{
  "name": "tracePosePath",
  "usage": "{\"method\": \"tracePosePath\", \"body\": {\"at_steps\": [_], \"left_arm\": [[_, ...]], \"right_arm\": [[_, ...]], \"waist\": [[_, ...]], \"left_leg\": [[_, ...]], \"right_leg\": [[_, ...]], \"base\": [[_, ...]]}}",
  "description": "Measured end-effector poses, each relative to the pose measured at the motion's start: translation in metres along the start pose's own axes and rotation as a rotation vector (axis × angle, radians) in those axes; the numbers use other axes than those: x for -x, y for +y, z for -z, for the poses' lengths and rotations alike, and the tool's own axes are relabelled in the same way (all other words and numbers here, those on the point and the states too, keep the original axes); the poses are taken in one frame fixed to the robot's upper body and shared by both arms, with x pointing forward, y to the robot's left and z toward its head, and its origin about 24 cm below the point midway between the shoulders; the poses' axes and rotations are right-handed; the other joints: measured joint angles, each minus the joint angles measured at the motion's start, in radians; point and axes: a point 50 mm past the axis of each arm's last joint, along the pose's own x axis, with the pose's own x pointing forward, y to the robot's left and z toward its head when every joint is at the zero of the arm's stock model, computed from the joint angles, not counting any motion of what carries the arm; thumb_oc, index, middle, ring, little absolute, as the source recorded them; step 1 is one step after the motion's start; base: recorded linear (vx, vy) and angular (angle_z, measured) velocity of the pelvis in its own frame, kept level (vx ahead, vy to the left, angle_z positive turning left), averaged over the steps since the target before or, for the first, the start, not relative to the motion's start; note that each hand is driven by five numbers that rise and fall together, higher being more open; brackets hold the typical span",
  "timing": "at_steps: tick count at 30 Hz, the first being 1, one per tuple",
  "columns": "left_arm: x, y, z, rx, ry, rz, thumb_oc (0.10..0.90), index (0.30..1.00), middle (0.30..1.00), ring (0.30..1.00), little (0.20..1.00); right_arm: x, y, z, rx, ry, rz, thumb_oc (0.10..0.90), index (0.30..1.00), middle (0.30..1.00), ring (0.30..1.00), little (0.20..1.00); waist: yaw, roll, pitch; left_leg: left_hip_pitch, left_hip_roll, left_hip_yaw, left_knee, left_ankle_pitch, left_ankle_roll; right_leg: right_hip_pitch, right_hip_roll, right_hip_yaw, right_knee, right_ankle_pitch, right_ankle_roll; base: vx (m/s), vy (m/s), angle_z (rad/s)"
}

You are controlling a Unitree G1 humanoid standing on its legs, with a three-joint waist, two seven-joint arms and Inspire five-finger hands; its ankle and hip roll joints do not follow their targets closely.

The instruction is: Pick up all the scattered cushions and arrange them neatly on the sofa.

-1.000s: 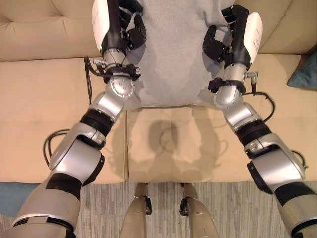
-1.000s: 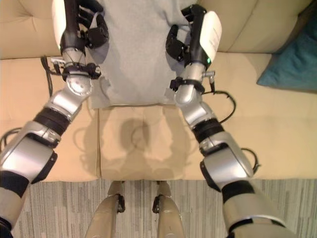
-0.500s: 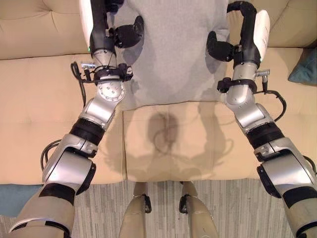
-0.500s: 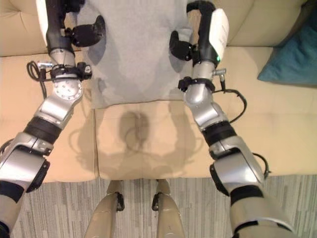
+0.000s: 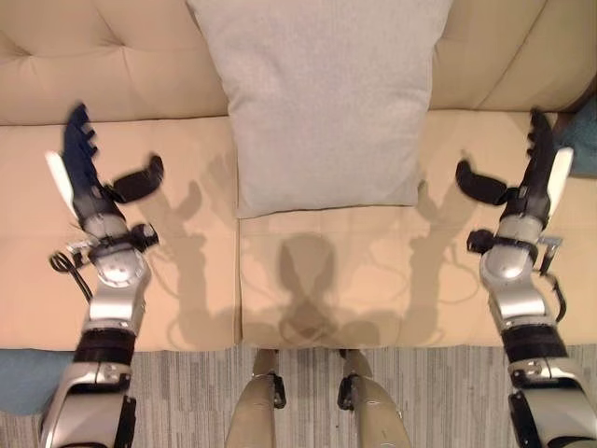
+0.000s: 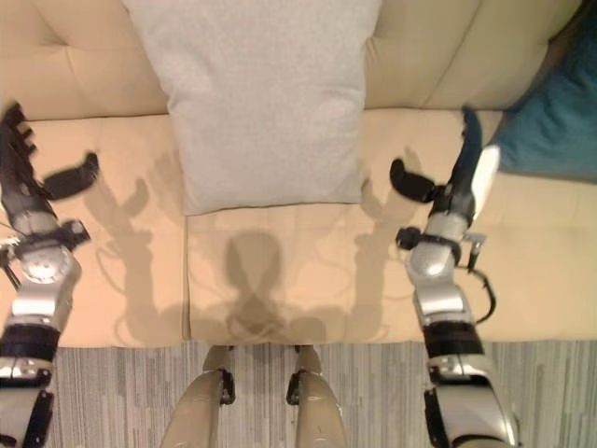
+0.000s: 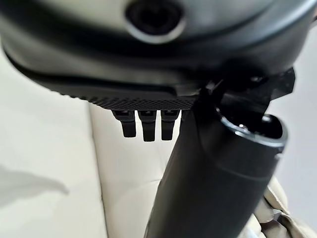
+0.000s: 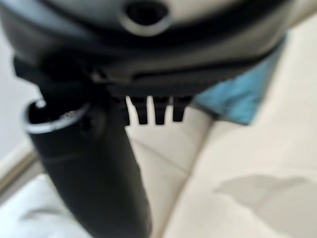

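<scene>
Large light-grey fabric cushion [image 5: 326, 103] stands propped vs. backrest at centre of beige upholstered sofa [image 5: 168, 271], lower edge on seat — looks placed, neither hand touching it. L hand [image 5: 84, 173] and R hand [image 5: 532, 177] hover over seat well apart on either side of cushion, both w/ fingers straight, thumb splayed out, holding nothing. Teal cushion [image 6: 550, 112] stands propped vs. backrest at sofa's right end near R hand — judged already arranged, so approx. two done; teal patch on floor by sofa front, L side [image 5: 23, 378], too little visible to ID.
</scene>
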Motion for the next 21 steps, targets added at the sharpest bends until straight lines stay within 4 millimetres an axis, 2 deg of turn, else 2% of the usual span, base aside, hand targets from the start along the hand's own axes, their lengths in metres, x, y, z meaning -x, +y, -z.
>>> {"method": "tracePosePath", "body": {"at_steps": [2,4,6,10,12,13,16,17,19,21], "left_arm": [[0.027,-0.005,0.017,0.025,0.061,0.047,0.800,0.900,0.900,0.900,0.900],[0.057,0.004,0.046,-0.029,0.165,0.102,0.800,0.900,0.900,0.900,0.900],[0.098,0.025,0.080,-0.106,0.325,0.144,0.800,0.900,0.900,0.900,0.900],[0.148,0.055,0.113,-0.195,0.527,0.198,0.800,0.900,0.900,0.900,0.900],[0.175,0.067,0.134,-0.275,0.676,0.252,0.800,0.900,0.900,0.900,0.900],[0.182,0.070,0.139,-0.307,0.708,0.281,0.800,0.900,0.900,0.900,0.900],[0.203,0.069,0.152,-0.370,0.791,0.380,0.800,0.900,0.900,0.900,0.900],[0.225,0.070,0.163,-0.384,0.884,0.403,0.800,0.900,0.900,0.900,0.900],[0.242,0.072,0.170,-0.401,0.958,0.420,0.800,0.900,0.900,0.900,0.900],[0.279,0.080,0.184,-0.452,1.138,0.441,0.800,0.900,0.900,0.900,0.900]], "right_arm": [[0.020,0.005,0.018,0.000,0.061,-0.042,0.800,0.900,0.900,0.900,0.900],[0.046,0.013,0.040,-0.027,0.147,-0.101,0.800,0.900,0.900,0.900,0.900],[0.089,0.013,0.078,0.006,0.305,-0.185,0.800,0.900,0.900,0.900,0.900],[0.149,0.001,0.119,0.006,0.537,-0.226,0.800,0.900,0.900,0.900,0.900],[0.182,-0.006,0.142,0.042,0.677,-0.273,0.800,0.900,0.900,0.900,0.900],[0.191,-0.007,0.147,0.051,0.711,-0.286,0.800,0.900,0.900,0.900,0.900],[0.214,-0.005,0.158,0.060,0.797,-0.337,0.800,0.900,0.900,0.900,0.900],[0.237,-0.005,0.169,0.094,0.879,-0.407,0.800,0.900,0.900,0.900,0.900],[0.252,-0.005,0.174,0.108,0.936,-0.447,0.800,0.900,0.900,0.900,0.900],[0.274,-0.002,0.181,0.090,1.032,-0.470,0.800,0.900,0.900,0.900,0.900]], "waist": [[0.001,-0.001,0.000],[-0.005,-0.004,0.000],[-0.007,-0.015,-0.023],[-0.017,-0.038,-0.053],[-0.022,-0.049,-0.118],[-0.022,-0.052,-0.144],[-0.024,-0.059,-0.155],[-0.024,-0.063,-0.190],[-0.023,-0.065,-0.224],[-0.025,-0.067,-0.239]], "left_leg": [[0.041,0.000,-0.002,0.000,-0.003,-0.003],[0.106,0.004,-0.003,-0.001,-0.027,-0.022],[0.179,0.010,0.001,-0.001,-0.062,-0.035],[0.280,0.009,0.005,-0.002,-0.073,-0.028],[0.314,0.005,0.008,-0.002,-0.086,-0.024],[0.315,0.004,0.008,-0.002,-0.087,-0.023],[0.379,0.001,0.009,-0.002,-0.094,-0.021],[0.411,0.000,0.009,-0.006,-0.103,-0.023],[0.418,0.002,0.009,-0.007,-0.108,-0.025],[0.448,0.008,0.010,-0.007,-0.118,-0.028]], "right_leg": [[0.043,-0.001,0.001,0.000,-0.012,0.007],[0.108,0.002,0.001,-0.001,-0.040,0.011],[0.178,0.008,0.004,-0.001,-0.070,0.021],[0.277,0.006,0.004,-0.002,-0.080,0.021],[0.308,0.002,0.008,-0.002,-0.091,0.026],[0.309,0.001,0.008,-0.002,-0.091,0.027],[0.376,0.002,0.003,-0.002,-0.094,0.029],[0.409,0.001,0.001,-0.004,-0.106,0.028],[0.415,0.002,0.001,-0.009,-0.117,0.032],[0.442,0.005,0.003,-0.009,-0.123,0.029]], "base": [[0.02,0.008,0.04],[0.03,0.019,-0.02],[0.06,0.038,-0.07],[0.03,0.039,-0.02],[0.00,0.030,-0.03],[0.00,0.000,0.00],[0.01,0.016,0.05],[0.00,0.000,0.00],[0.00,0.016,0.00],[0.02,0.041,-0.02]]}}
